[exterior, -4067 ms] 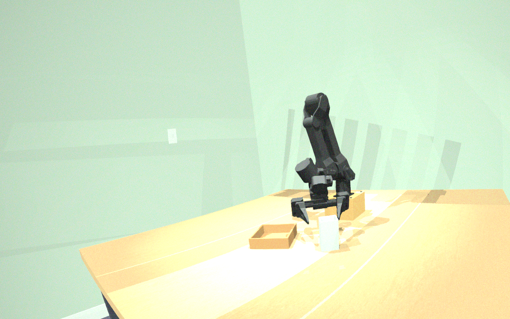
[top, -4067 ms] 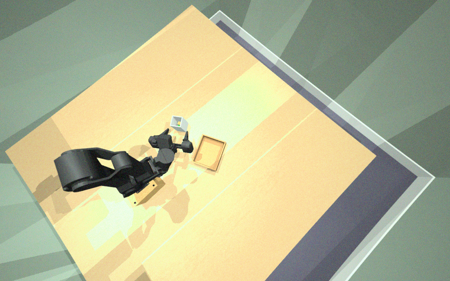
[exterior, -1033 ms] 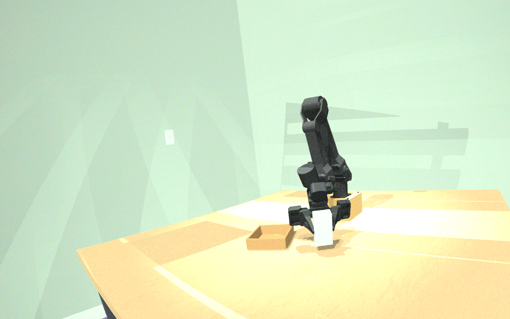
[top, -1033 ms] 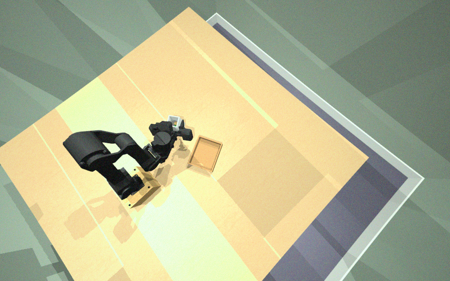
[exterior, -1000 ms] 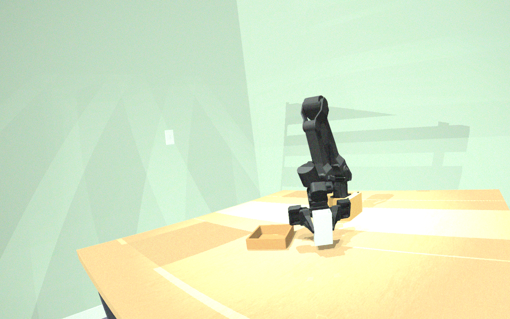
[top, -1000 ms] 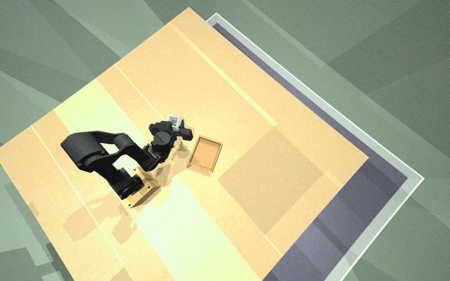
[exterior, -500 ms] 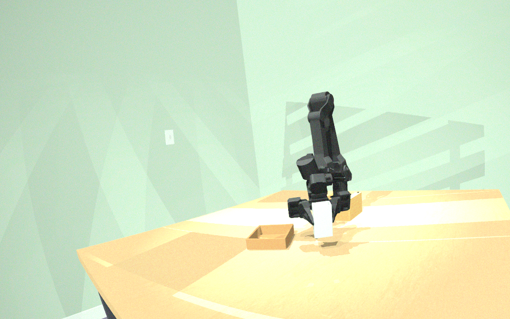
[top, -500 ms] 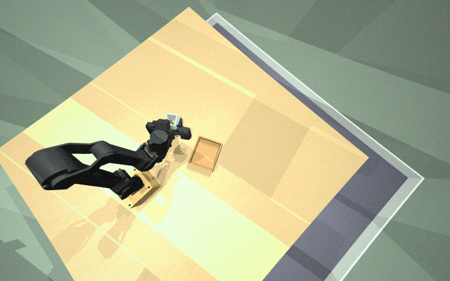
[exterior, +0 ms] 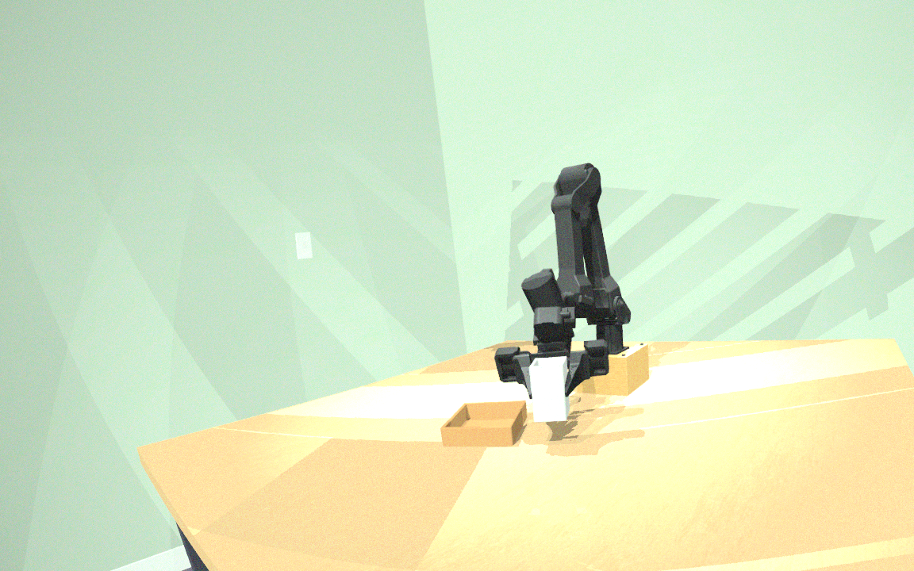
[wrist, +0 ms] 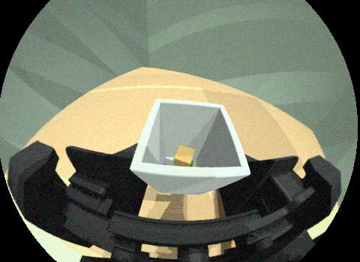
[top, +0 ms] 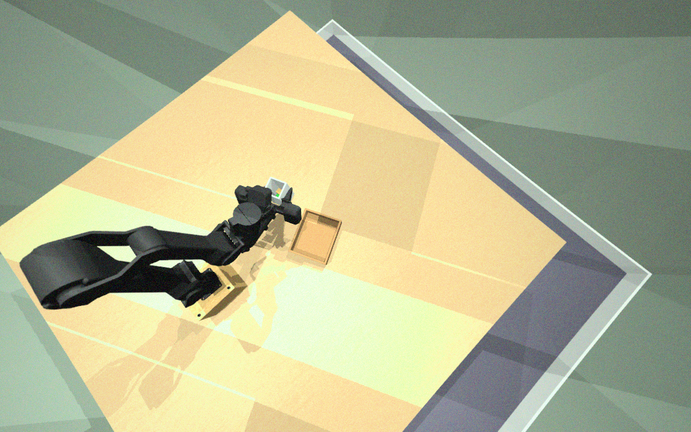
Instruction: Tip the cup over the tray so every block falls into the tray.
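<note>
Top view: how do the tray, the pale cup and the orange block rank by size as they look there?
Largest to smallest:
1. tray
2. pale cup
3. orange block
</note>
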